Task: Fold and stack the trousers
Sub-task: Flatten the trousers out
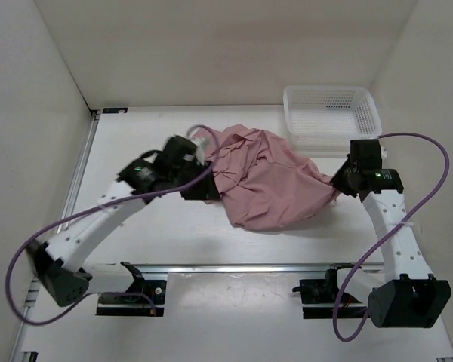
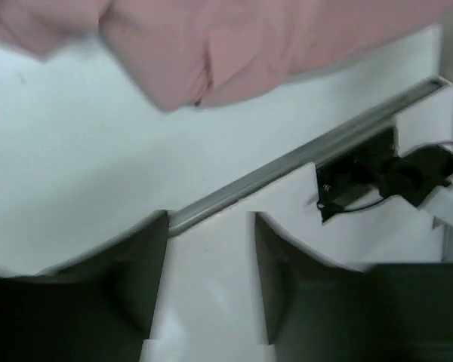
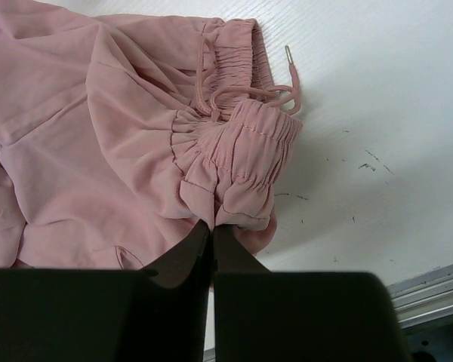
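The right gripper [image 3: 212, 226] has its dark fingers pressed together, their tips meeting at the gathered elastic band [image 3: 241, 151] of the dusty-pink soft fabric trousers [image 3: 98, 136]. They look to be nipping a thin fold of its edge, though the contact itself is hidden. Just beyond the tips lies the pink drawstring with a metal tip [image 3: 287, 75]. The left gripper [image 2: 211, 222] stands spread with nothing between its fingers, the cloth ahead of them and apart. The trousers lie in a loose crumpled heap between the two grippers. I judge them light, limp and quick to bunch: one pinch will drag the rest along, so the sewn band and cuffs are better holds than the slack middle. Under the fingers is the white table top [image 3: 377, 113], likely smooth enough for cloth to slide. Beyond the right fingers sits a white perforated plastic basket [image 1: 332, 113], a grey metal rail [image 2: 302, 154] runs across the table past the left fingers, and white walls [image 1: 211, 45] close the space.
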`<control>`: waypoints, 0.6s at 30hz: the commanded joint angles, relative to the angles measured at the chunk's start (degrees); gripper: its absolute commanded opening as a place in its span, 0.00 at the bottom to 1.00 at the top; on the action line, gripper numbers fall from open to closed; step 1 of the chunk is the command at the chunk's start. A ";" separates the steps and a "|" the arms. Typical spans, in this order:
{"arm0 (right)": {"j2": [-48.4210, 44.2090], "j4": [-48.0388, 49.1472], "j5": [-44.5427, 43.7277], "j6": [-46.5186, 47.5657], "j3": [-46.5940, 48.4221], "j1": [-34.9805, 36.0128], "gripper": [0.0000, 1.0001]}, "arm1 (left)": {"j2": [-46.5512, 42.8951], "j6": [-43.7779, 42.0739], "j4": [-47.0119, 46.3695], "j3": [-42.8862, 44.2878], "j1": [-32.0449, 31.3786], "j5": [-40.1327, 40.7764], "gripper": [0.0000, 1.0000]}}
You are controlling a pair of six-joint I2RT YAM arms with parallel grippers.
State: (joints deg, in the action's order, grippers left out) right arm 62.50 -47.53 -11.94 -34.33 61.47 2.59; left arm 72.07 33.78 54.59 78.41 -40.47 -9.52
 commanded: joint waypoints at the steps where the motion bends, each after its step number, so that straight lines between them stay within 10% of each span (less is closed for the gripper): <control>1: -0.98 2.44 -0.18 0.84 2.77 -0.39 0.00 | 8.86 7.78 -5.27 -10.19 -3.73 3.98 0.66; 4: -1.59 1.82 -0.18 1.98 3.48 -0.39 0.00 | 14.04 10.07 -9.66 -12.66 -5.76 4.51 1.00; 13: -4.49 0.15 0.34 3.82 4.01 -0.39 0.00 | 34.25 12.70 -14.94 -3.27 -6.38 6.35 0.99; 18: -4.49 0.15 1.66 3.83 4.01 -0.92 0.00 | 38.41 17.02 -18.20 -1.95 -6.38 6.61 0.76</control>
State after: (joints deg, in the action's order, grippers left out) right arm 58.96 -47.90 -11.14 -31.66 62.96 2.09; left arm 110.24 47.79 39.20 74.37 -46.48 -4.84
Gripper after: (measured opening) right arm 0.004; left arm 0.799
